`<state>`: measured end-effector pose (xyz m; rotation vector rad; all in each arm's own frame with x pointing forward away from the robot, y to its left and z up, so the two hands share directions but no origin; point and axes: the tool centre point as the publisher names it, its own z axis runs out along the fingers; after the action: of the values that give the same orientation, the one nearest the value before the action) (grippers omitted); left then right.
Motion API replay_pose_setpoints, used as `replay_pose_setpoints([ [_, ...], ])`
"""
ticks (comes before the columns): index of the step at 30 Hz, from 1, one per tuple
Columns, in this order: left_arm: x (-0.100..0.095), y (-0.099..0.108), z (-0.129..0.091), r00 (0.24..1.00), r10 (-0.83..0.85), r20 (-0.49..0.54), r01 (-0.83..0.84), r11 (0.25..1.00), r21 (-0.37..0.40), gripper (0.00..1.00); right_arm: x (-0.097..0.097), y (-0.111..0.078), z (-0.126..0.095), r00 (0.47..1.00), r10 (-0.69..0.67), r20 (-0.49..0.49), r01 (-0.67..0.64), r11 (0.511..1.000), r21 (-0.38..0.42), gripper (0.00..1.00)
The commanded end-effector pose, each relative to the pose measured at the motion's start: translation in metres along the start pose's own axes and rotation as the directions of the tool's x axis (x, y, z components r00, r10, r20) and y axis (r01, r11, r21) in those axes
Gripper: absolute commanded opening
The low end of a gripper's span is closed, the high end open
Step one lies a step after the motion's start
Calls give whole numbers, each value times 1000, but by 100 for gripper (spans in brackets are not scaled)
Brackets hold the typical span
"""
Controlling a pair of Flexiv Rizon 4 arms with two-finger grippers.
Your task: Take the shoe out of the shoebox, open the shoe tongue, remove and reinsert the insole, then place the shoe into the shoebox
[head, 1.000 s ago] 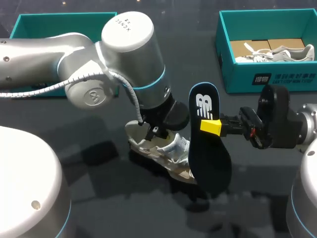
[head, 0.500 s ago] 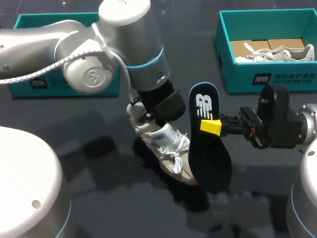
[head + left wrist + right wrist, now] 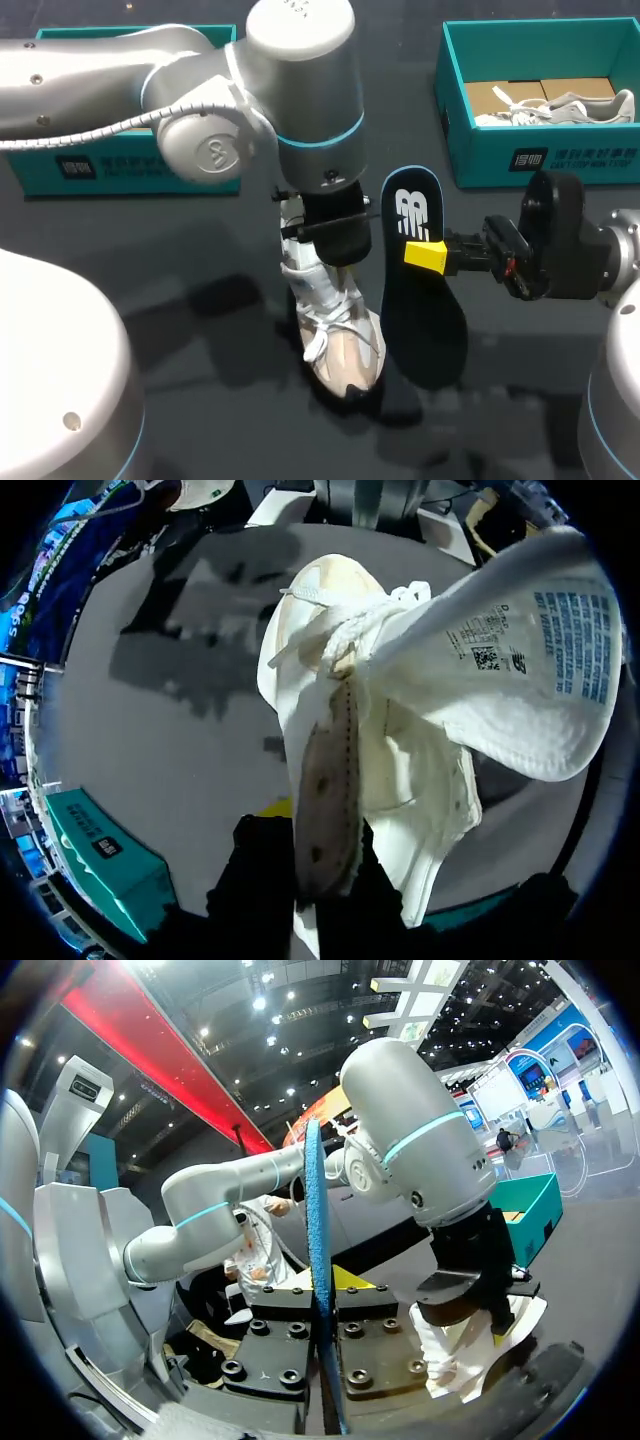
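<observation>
A white shoe (image 3: 335, 330) hangs tilted from my left gripper (image 3: 325, 235), which is shut on its heel rim, toe low and toward the table's front. In the left wrist view the shoe (image 3: 400, 750) fills the picture ahead of the left gripper (image 3: 318, 870), its tongue (image 3: 520, 670) folded out with the label showing. My right gripper (image 3: 428, 256) is shut on a dark insole (image 3: 425, 320), held upright just right of the shoe. In the right wrist view the insole (image 3: 316, 1220) stands edge-on between the right gripper (image 3: 325, 1325) fingers, with the shoe (image 3: 455, 1345) beyond.
A teal shoebox (image 3: 540, 160) stands at the back right with another pale shoe (image 3: 560, 105) on cardboard inside. A second teal box (image 3: 120, 165) sits at the back left, partly behind my left arm. Dark bare tabletop surrounds the shoe.
My left arm has lifted and turned the shoe, from lying sideways on the table to hanging toe-forward. The right arm and insole have not moved.
</observation>
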<state>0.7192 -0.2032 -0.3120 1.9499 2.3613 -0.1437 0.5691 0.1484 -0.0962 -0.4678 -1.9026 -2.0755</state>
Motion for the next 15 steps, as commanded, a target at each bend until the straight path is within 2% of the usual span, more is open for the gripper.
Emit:
replay_pose_setpoints([
  [1, -9, -6, 10, 970, 237, -52, -241, 967, -81, 0, 3, -2, 1, 1000, -1, 7, 1, 1000, -1, 0],
  [8, -9, 1, 32, 965, 250, -73, -255, 965, -57, 0, 3, -2, 1, 1000, -1, 7, 1, 1000, -1, 0],
  [15, -10, 8, 42, 966, 248, -75, -251, 968, -26, 0, 3, -2, 1, 1000, -1, 7, 1, 1000, -1, 0],
])
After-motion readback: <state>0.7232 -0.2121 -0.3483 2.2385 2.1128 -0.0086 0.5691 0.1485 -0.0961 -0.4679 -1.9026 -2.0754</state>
